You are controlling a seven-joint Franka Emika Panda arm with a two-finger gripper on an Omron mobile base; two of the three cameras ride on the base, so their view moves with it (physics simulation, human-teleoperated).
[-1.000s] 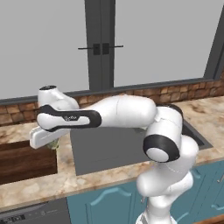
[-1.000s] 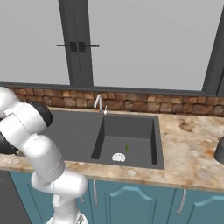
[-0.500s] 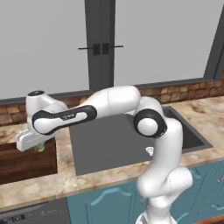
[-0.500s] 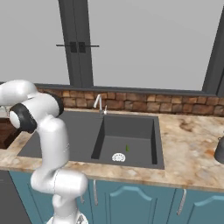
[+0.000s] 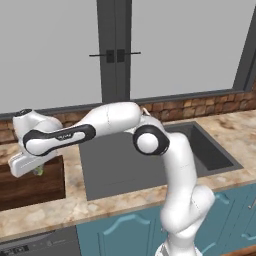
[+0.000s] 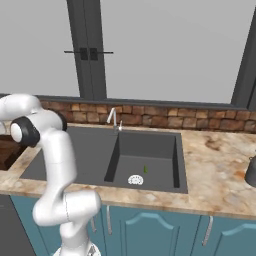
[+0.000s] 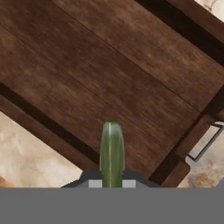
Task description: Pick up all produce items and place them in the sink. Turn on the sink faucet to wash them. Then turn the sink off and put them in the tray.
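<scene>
My gripper [image 7: 112,180] is shut on one produce item [image 7: 112,151], a slender green stalk that sticks out between the fingertips. It hangs over the wooden floor of the dark brown tray [image 7: 109,74]. In the left base view the gripper [image 5: 36,171] sits at the far left above the tray [image 5: 30,187], with a bit of green showing under the hand. A second produce item [image 6: 145,169] lies on the floor of the sink [image 6: 90,150], beside the white drain [image 6: 135,180]. The sink faucet [image 6: 114,119] stands upright behind the sink, with no water showing.
The speckled stone counter [image 5: 115,200] runs around the sink [image 5: 125,172] and the tray. A brick backsplash [image 6: 150,120] and a window stand behind. A dark rounded object [image 6: 251,172] sits at the right edge of the counter.
The arm has swung further left over the tray, with the green stalk still in the gripper. The piece in the basin has not moved.
</scene>
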